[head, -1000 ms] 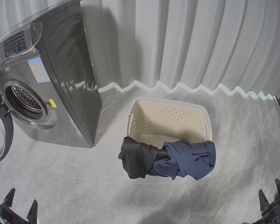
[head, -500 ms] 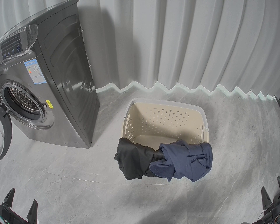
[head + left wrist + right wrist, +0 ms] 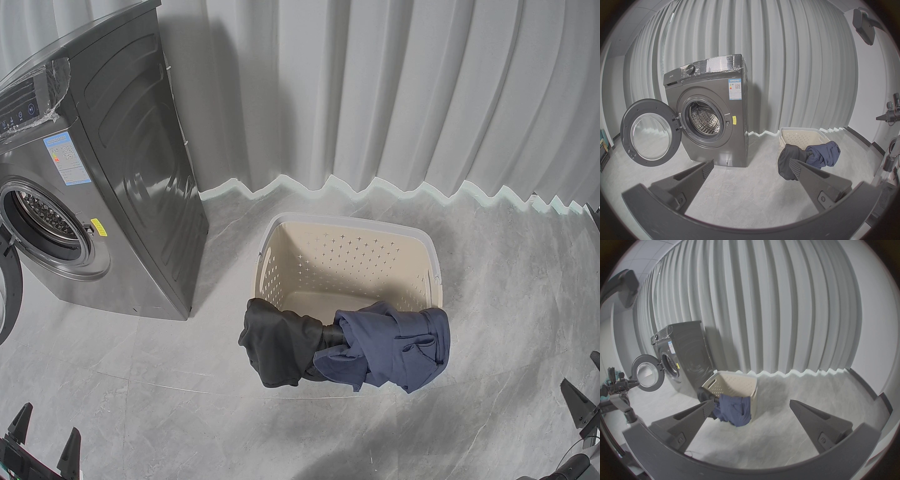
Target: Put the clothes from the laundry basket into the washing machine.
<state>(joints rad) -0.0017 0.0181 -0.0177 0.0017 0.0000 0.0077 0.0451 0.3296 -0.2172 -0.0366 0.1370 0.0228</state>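
A: Over the last second the whole head view slid left. The washing machine (image 3: 125,156) and the laundry basket (image 3: 350,220) drifted toward the left edge together, so I logged it as camera motion, not object motion.

B: Were the clothes disturbed?

A: No. The black garment (image 3: 278,350) and the blue garment (image 3: 394,347) hung over the basket's near rim, lower centre of the frame, touching each other, with the same folds as before.

B: Pincers?

A: The left pincer (image 3: 49,425) stayed in the lower left corner, fingers apart and holding nothing. The right pincer (image 3: 751,402) was likewise apart and empty. Its tips had shifted slightly at the lower right edge of the head view.

B: Was the machine ready?

A: The door (image 3: 647,132) stood swung open and the drum (image 3: 704,117) was exposed, at the left edge of the head view.

B: Your reading?

A: I judged it an approach phase. Nothing was picked yet, and both garments remained to be moved. The basket sat well apart from either pincer, so a pincer would probably have to get closer to that near rim before any grasp.
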